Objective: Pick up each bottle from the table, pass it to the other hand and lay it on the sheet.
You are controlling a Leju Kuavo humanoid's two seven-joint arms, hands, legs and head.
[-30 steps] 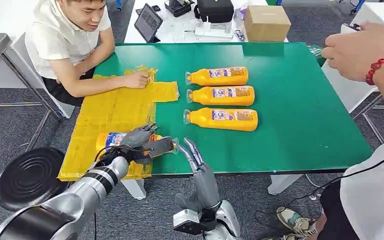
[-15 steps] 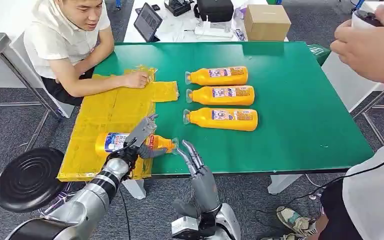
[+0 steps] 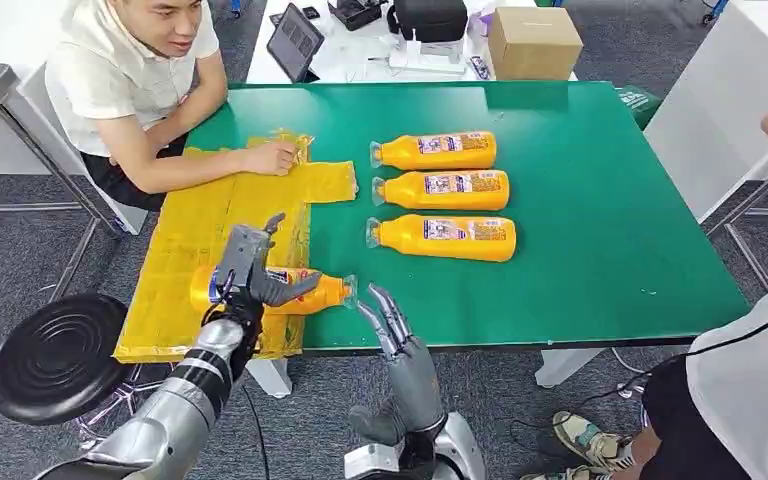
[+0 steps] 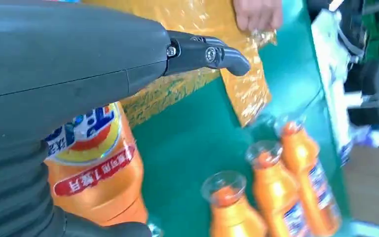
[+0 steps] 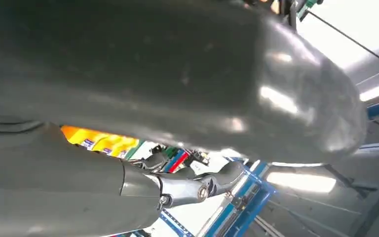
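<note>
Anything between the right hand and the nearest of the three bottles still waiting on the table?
Nothing: the head view shows bare green table between the right hand and nearest bottle.

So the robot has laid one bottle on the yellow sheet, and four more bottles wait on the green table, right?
Not quite: three bottles wait on the green table, not four, as the head view shows. The rest holds: one bottle lies on the yellow sheet, with the left hand open above it.
</note>
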